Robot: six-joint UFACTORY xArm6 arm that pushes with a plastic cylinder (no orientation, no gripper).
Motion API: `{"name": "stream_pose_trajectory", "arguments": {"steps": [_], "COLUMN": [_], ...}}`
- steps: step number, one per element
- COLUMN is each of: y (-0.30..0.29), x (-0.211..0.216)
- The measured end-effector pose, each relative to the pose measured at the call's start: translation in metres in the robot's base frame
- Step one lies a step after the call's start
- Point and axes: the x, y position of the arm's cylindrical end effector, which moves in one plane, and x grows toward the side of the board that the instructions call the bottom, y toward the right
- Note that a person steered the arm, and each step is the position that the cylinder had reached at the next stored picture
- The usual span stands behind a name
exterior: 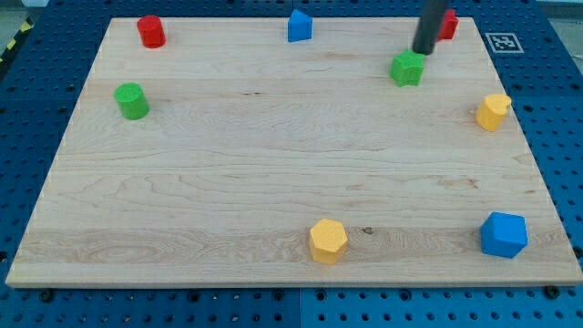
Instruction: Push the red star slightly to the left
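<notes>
The red star [447, 25] sits at the view's top right corner of the wooden board [273, 164], partly hidden behind my rod. My tip [422, 52] is just left of and below the red star, right above the green star [408, 68]. Whether the tip touches the red star cannot be told.
A red cylinder [150, 31] is at the top left and a green cylinder [132, 100] below it. A blue block [299, 25] is at top centre. A yellow block [493, 111] is at the right edge. A yellow hexagon [328, 240] and a blue block [504, 234] are near the bottom.
</notes>
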Motion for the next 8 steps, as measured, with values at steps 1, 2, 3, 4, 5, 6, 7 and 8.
{"name": "stream_pose_trajectory", "arguments": {"steps": [1, 2, 3, 4, 5, 6, 7, 8], "y": [0.050, 0.093, 0.103, 0.104, 0.081, 0.031, 0.019, 0.026], "x": [0.000, -0.004, -0.038, -0.060, -0.070, -0.072, -0.072, -0.072]}}
